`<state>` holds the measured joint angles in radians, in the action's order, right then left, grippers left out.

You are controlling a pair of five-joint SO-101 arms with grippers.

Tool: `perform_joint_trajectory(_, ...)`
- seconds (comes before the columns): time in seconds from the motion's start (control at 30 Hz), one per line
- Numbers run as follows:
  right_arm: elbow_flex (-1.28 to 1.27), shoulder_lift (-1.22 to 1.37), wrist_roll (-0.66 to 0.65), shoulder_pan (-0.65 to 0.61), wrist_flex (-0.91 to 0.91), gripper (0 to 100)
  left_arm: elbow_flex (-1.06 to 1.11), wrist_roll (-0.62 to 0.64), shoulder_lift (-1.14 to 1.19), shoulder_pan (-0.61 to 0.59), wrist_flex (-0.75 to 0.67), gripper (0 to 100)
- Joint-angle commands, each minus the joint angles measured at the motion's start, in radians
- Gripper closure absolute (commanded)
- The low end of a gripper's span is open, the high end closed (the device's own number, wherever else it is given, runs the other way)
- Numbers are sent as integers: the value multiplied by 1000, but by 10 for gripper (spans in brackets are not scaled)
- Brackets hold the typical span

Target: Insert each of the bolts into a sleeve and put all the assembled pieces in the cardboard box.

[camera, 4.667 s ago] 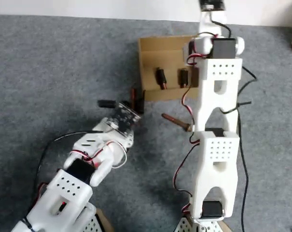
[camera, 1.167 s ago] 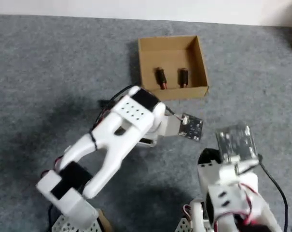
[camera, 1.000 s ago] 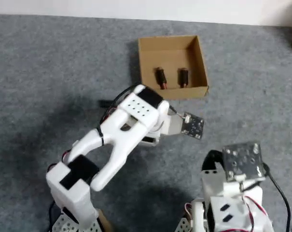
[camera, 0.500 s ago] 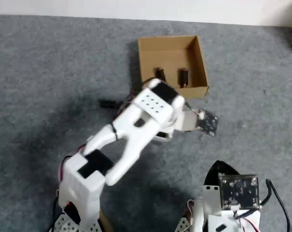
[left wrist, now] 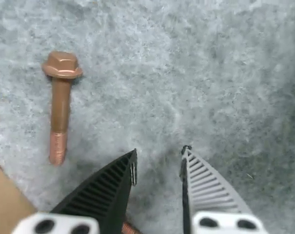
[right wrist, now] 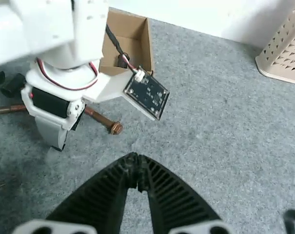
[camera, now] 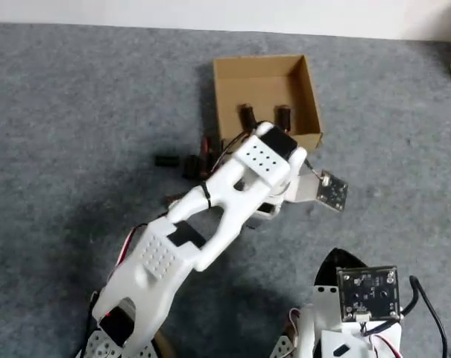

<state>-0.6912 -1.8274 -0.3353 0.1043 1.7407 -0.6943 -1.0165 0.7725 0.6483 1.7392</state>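
My left gripper (left wrist: 158, 157) hangs open just above the grey carpet, nothing between its fingers. A copper bolt (left wrist: 60, 104) lies flat beside it, off the black finger's (left wrist: 113, 183) side, head pointing away. The same bolt (right wrist: 101, 121) shows in the right wrist view, poking out from under the left arm (camera: 261, 160). The cardboard box (camera: 229, 71) sits just beyond and holds two assembled pieces (camera: 247, 115) (camera: 283, 115). Two black sleeves (camera: 165, 160) (camera: 191, 165) and another bolt (camera: 206, 144) lie left of the box. My right gripper (right wrist: 136, 168) is shut and empty, drawn back at the near edge.
The right arm (camera: 367, 294) sits folded at the bottom right of the high view. A beige perforated basket (right wrist: 284, 46) stands far off to the right. A corner of the box (left wrist: 0, 204) lies close to my left gripper. Open carpet stretches to the right of the box.
The left arm has swung right and forward, ending over the bolt near the box's front. The right arm has folded back to the near edge.
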Motion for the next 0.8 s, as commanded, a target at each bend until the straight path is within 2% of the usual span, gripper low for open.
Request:
perform_joint_trajectory(0.0,-2,-13,-2,10,15,993,-50,9,15,15,17,853)
perform_joint_trajectory(0.1,-4,-13,-2,5,19,993,-51,6,33,13,15,853)
perform_joint_trajectory(0.3,-44,-13,-3,-102,19,993,-128,6,36,12,15,852)
perform_joint_trajectory(0.6,-47,-13,-9,-111,19,993,-180,20,44,8,11,854)
perform_joint_trajectory(0.77,-45,-13,-8,-111,19,993,-166,75,48,8,-95,852)
